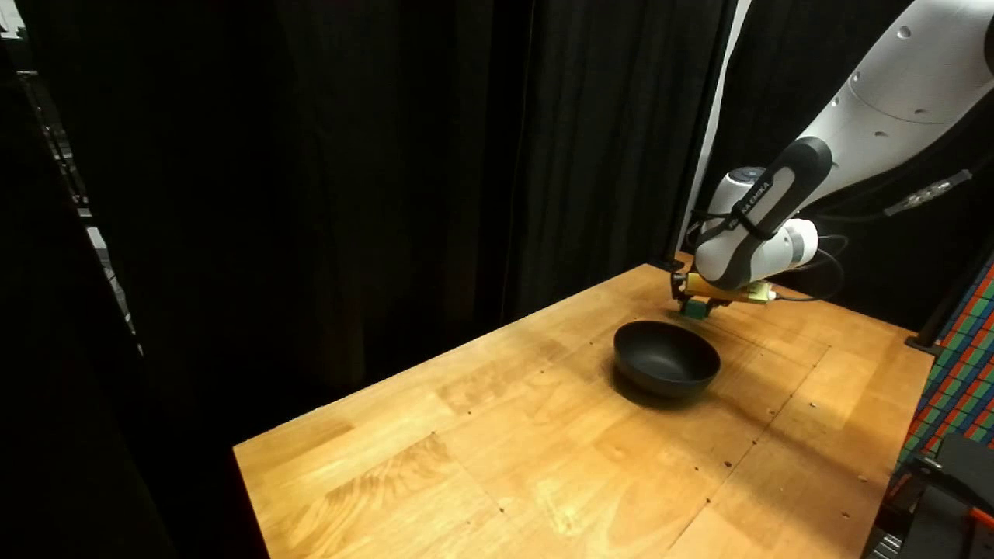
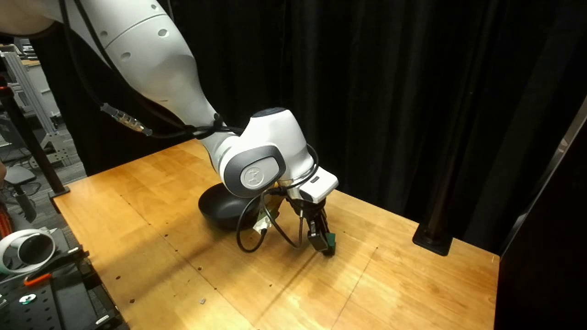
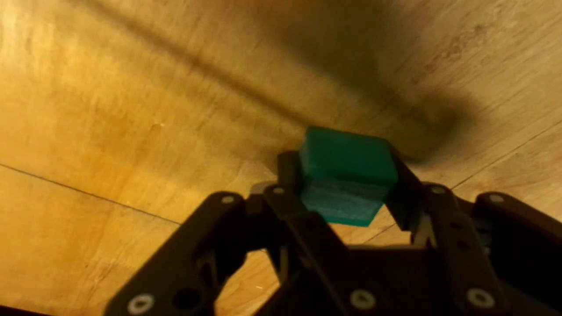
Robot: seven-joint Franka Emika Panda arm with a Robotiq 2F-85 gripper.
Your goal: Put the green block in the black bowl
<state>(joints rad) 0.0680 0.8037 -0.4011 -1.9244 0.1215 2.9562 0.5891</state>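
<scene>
The block clamped between the fingers, with the bowl near them on the desk.
The fingers press two opposite sides of the block near their ends; whether its underside clears the desk beneath them is hard to tell. It looks stiff and should prove light and sturdy, so a firm pinch is unlikely to dent or break it. Its smooth-looking faces could let it twist if pinched by an edge, so the flat sides, squarely between the fingers, seem the right hold. The bowl, upright and apart from the fingers, likely needs no grasp.
</scene>
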